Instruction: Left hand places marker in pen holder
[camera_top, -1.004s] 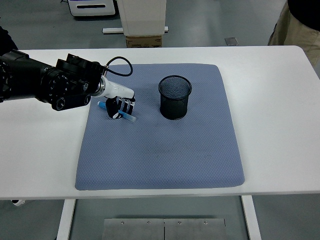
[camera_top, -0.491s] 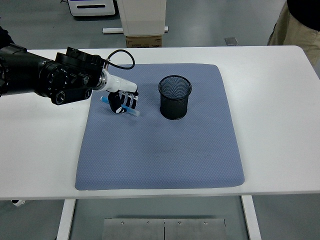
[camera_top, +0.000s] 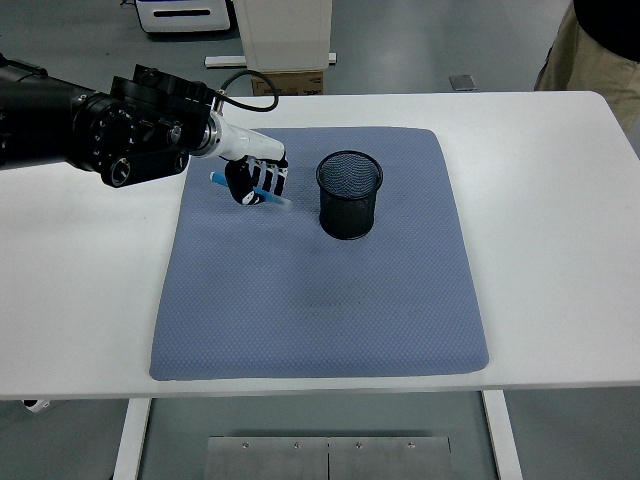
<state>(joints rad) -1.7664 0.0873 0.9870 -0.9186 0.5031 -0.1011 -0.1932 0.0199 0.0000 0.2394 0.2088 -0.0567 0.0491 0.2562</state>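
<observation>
My left hand (camera_top: 256, 182) is curled around a blue marker (camera_top: 278, 197), holding it above the blue-grey mat (camera_top: 320, 300). The marker lies nearly level, its ends sticking out to either side of the fist. A black mesh pen holder (camera_top: 350, 194) stands upright on the mat just right of the hand, a short gap between them. The black left arm (camera_top: 100, 140) comes in from the left edge. The right arm is out of view.
The mat lies in the middle of the white table (camera_top: 560, 220). A person (camera_top: 600, 50) stands at the top right corner beyond the table. A cardboard box (camera_top: 288, 82) and a white cabinet sit behind the far edge.
The left hand has lifted the marker off the mat and carried it up and to the right, closer to the pen holder.
</observation>
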